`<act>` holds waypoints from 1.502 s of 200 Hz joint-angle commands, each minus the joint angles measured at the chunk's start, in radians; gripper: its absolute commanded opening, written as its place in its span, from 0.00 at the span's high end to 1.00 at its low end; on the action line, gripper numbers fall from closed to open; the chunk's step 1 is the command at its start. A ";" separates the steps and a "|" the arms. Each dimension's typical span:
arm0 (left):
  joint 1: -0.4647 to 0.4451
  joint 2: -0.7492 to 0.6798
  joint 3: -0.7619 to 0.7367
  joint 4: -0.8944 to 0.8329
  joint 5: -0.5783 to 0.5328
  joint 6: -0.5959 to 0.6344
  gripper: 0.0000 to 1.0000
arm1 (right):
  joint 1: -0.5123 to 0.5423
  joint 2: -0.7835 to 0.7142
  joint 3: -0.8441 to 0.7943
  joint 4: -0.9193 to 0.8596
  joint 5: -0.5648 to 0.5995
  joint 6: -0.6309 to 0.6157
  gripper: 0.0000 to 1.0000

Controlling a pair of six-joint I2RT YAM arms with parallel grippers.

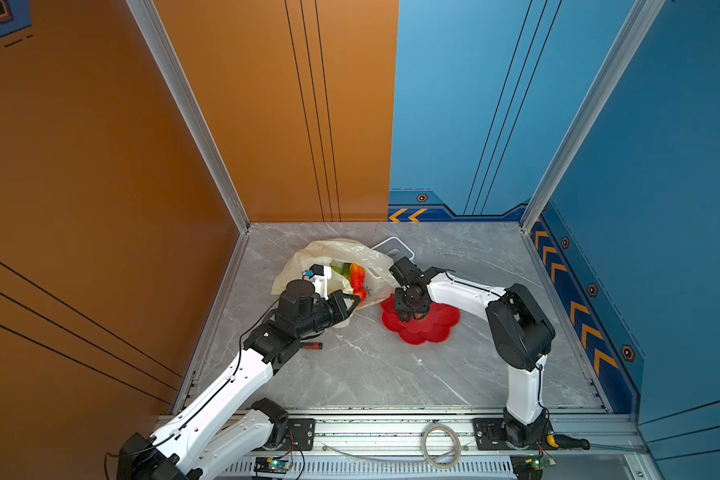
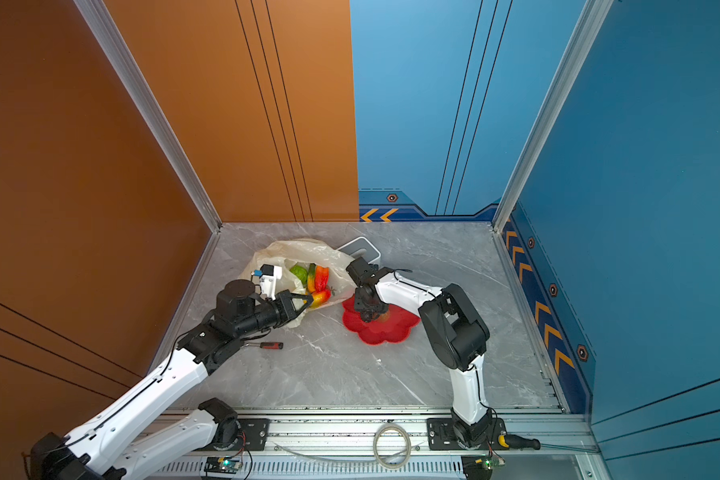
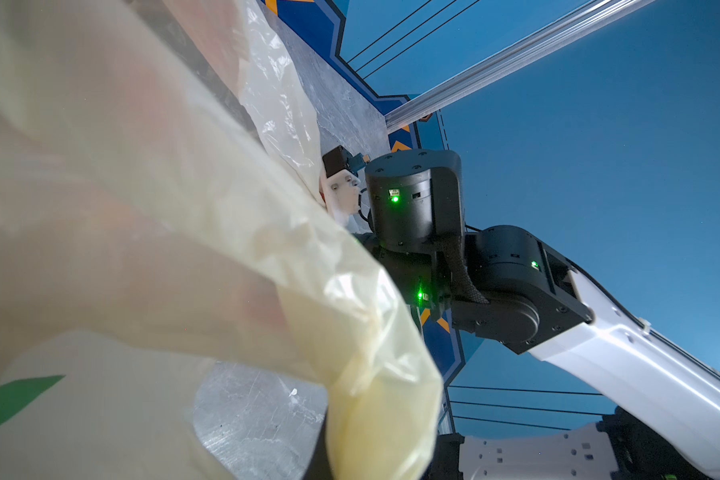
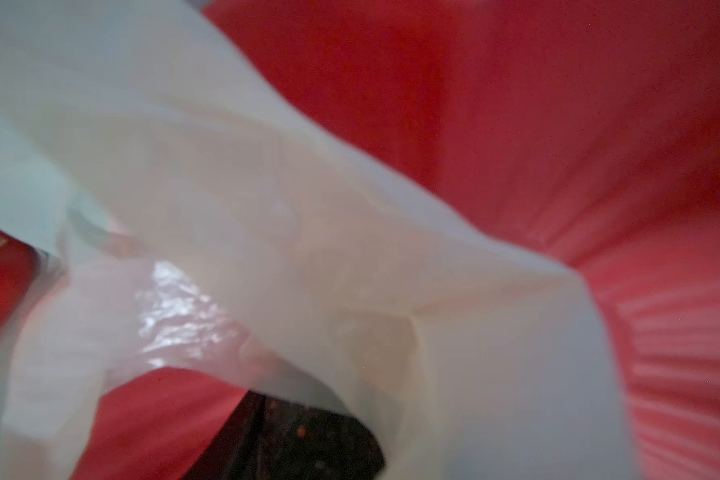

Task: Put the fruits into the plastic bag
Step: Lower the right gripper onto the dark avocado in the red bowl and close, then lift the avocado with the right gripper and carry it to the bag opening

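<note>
The left gripper point(image 1: 353, 301) was pinched tight on the near rim of the plastic bag point(image 1: 337, 249). Loose film hung under its fingers and filled most of the left wrist view. Just beyond its tips, inside the open bag, lay the fruits point(image 2: 314, 282). A green round one point(image 2: 298, 273) was farthest from the tips, a red-orange oblong one point(image 2: 321, 277) lay beside it, and a yellow-red one point(image 2: 320, 297) lay almost at the tips.

The right gripper point(image 1: 410, 316) pointed straight down onto the red flower-shaped dish point(image 1: 435, 330), at the edge nearest the bag. How wide its jaws stood could not be told. In both top views the wrist hid them, and the right wrist view gave only blurred bag film over the dish, with a dark rough patch point(image 4: 304, 440) below the film.

A white-grey box point(image 1: 393, 248) sat beyond the right gripper, just behind the bag. A red-handled screwdriver point(image 2: 269, 345) lay on the marble table point(image 1: 371, 374) on the near side of the left gripper, beside that arm's wrist.
</note>
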 commanded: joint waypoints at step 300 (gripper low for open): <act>0.002 0.019 0.007 0.032 0.011 -0.013 1.00 | -0.185 -0.776 -0.249 0.539 -0.718 0.349 0.57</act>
